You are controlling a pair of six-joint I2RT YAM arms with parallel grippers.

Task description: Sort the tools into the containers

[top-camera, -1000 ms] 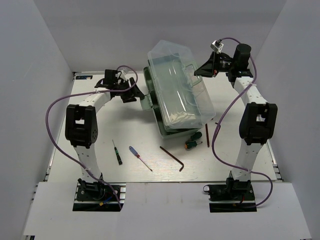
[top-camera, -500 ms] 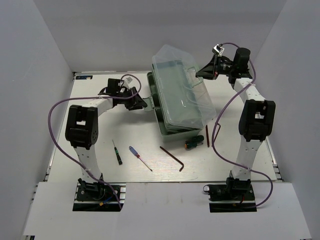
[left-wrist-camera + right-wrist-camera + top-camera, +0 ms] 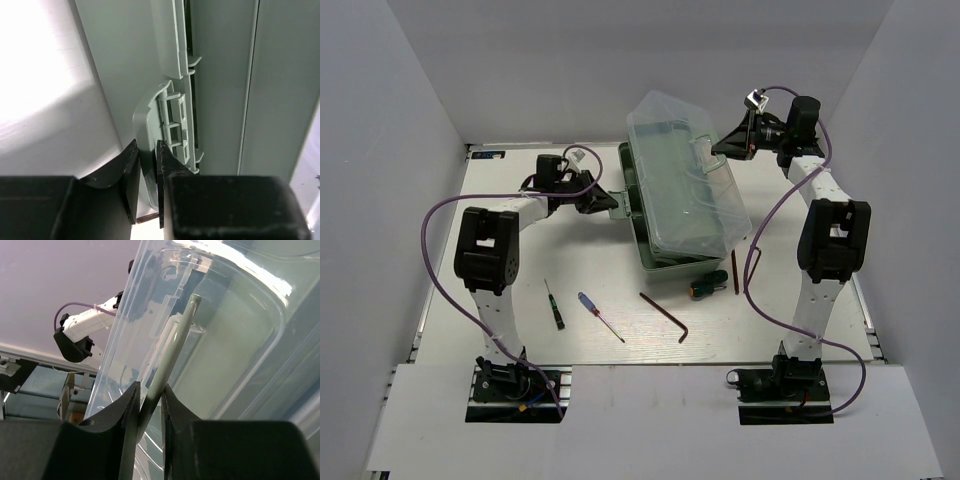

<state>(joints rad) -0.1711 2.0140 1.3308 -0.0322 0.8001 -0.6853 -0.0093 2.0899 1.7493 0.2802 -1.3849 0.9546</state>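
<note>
The left gripper (image 3: 148, 175) is clamped on a latch tab (image 3: 145, 112), a smooth pale mint-green plastic piece with a rounded edge and ribbed rectangular cut-outs. It juts from the side wall of the cantilever toolbox (image 3: 665, 258) directly ahead of the fingers. The right gripper (image 3: 150, 405) is closed on the lid handle (image 3: 175, 345), a slim, matte, pale green bar. Just beyond it the glossy translucent lid (image 3: 685, 170) is seen, domed and tilted over the mint-green base.

The loose tools are spread on the white table (image 3: 590, 270), well apart from both grippers, towards the arm bases. Below the left gripper lie a black-handled screwdriver (image 3: 553, 305) and a blue-handled screwdriver (image 3: 600, 315) with a thin steel shaft. An L-shaped dark reddish-brown hex key (image 3: 665, 315) lies further right. A stubby green-and-orange screwdriver (image 3: 705, 287) is found just beside the toolbox's near corner, with a slim reddish-brown tool (image 3: 733, 270) next to it. The path from the right gripper to these is crossed by the toolbox.
</note>
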